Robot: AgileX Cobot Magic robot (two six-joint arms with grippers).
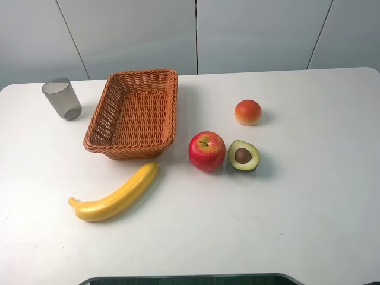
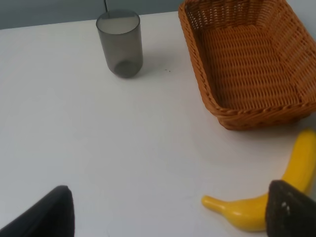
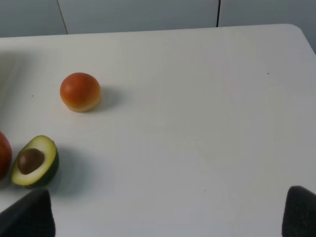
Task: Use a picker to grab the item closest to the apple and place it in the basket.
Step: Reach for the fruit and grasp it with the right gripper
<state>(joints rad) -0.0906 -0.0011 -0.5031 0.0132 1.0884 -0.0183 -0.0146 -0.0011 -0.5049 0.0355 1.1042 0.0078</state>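
A red apple point(image 1: 206, 151) sits mid-table, and only its edge point(image 3: 4, 155) shows in the right wrist view. Half an avocado point(image 1: 243, 155) with its brown pit up lies right beside the apple, nearly touching it point(image 3: 34, 161). The woven basket point(image 1: 98, 122) stands empty at the back left point(image 2: 252, 64). My left gripper point(image 2: 168, 217) is open over bare table near the banana, with nothing between its fingers point(image 2: 291, 210). My right gripper point(image 3: 163, 217) is open too, short of the avocado, its fingers point(image 3: 27, 217) wide apart. Neither gripper shows in the exterior view.
A yellow banana point(image 1: 119, 197) lies in front of the basket point(image 2: 296, 163). A round orange-red fruit point(image 1: 247, 112) point(image 3: 80, 92) sits behind the avocado. A grey translucent cup point(image 1: 62, 98) stands at the far left point(image 2: 120, 43). The table's right edge lies beyond the fruit.
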